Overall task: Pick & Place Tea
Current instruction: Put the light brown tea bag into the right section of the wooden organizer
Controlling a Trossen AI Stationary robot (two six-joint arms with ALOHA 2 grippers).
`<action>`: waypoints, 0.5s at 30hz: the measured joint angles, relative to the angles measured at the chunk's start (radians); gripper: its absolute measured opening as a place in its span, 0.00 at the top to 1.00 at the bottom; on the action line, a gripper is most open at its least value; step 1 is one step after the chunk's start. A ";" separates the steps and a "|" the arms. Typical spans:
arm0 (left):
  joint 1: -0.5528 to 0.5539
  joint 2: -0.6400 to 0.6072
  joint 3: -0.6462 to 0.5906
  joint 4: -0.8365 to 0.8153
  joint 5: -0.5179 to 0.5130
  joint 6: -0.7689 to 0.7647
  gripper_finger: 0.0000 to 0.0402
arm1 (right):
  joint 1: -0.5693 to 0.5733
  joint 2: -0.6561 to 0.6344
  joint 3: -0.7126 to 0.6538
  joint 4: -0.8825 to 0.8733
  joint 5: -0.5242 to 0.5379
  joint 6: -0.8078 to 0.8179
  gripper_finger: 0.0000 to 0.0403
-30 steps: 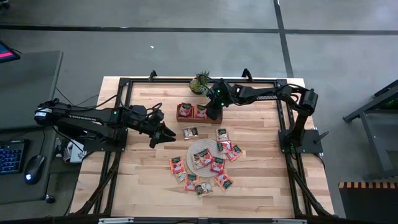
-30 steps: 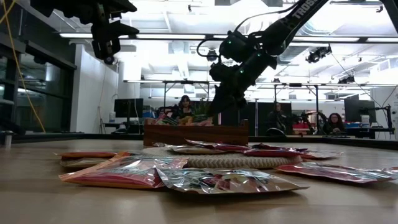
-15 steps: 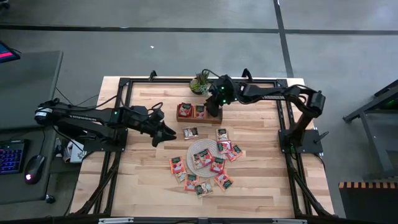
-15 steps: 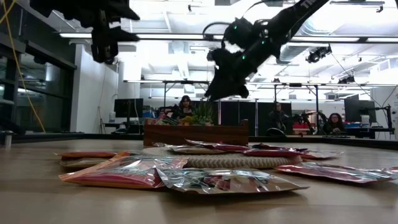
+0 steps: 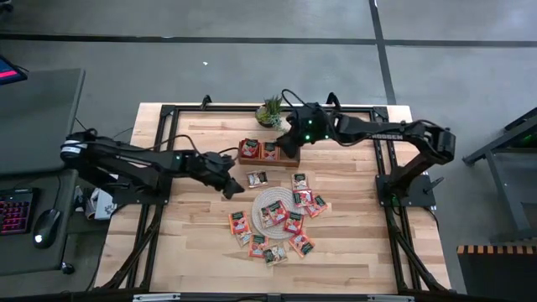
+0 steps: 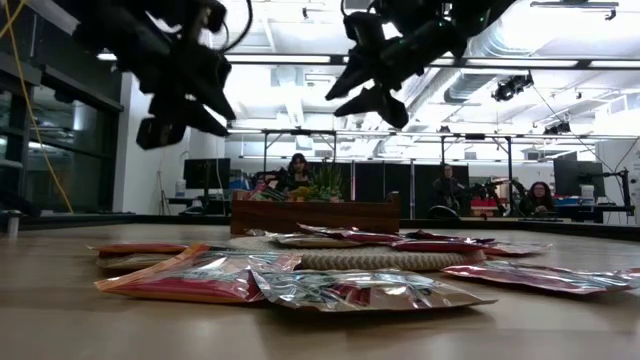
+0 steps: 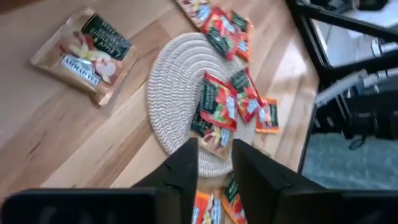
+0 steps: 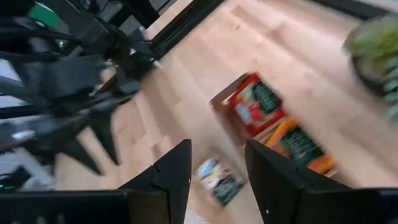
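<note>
1. High view: a wooden surface [image 5: 185, 243] carries a round whitish woven mat [image 5: 273, 206], a brown wooden tray [image 5: 260, 152] near the far edge, and a small potted plant [image 5: 270, 110] just behind the tray.
2. The tea sachets [image 5: 293, 222] lie scattered on and around the mat, mostly orange-red; several overlap the mat's rim, and a loose group lies on the near side of it.
3. One paler beige sachet [image 5: 257, 178] lies alone on the bare wood between the tray and the mat.
4. Two orange-red sachets sit in the tray's compartments, seen from above and in the right wrist view [image 8: 256, 106].
5. The left tool [image 5: 231, 186] hangs above the surface just to the left of the beige sachet and the mat, touching neither.
6. In the left wrist view its two dark fingers [image 7: 186, 171] stand a narrow gap apart with nothing between them; the mat [image 7: 180, 87] and the sachets on it lie straight below and ahead, the beige sachet [image 7: 84, 53] off to one side.
7. The right tool [image 5: 289, 144] hovers over the right end of the tray, raised clear of it.
8. In the right wrist view its fingers [image 8: 171, 171] are parted and empty, with the tray and the beige sachet [image 8: 217, 177] beyond them.
9. In the low view both arms hang high above the surface, and nothing stands between either tool and the sachets [image 6: 200, 275] lying flat in the foreground.
10. People sit at desks in the room behind.
</note>
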 joint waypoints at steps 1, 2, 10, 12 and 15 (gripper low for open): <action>0.000 0.018 0.000 0.009 -0.001 -0.012 0.81 | 0.015 0.000 0.000 -0.005 -0.002 0.023 0.64; 0.000 0.036 0.000 0.027 -0.001 -0.023 0.84 | 0.029 0.000 0.000 -0.013 -0.001 0.039 0.65; 0.014 0.135 0.000 0.117 -0.027 -0.090 0.98 | 0.114 0.000 0.000 -0.141 0.135 0.110 0.65; 0.031 0.152 0.000 0.127 -0.031 -0.097 0.99 | 0.131 0.000 0.000 -0.169 0.157 0.133 0.65; 0.071 0.188 0.000 0.140 -0.045 -0.100 1.00 | 0.158 0.000 0.000 -0.195 0.181 0.176 0.65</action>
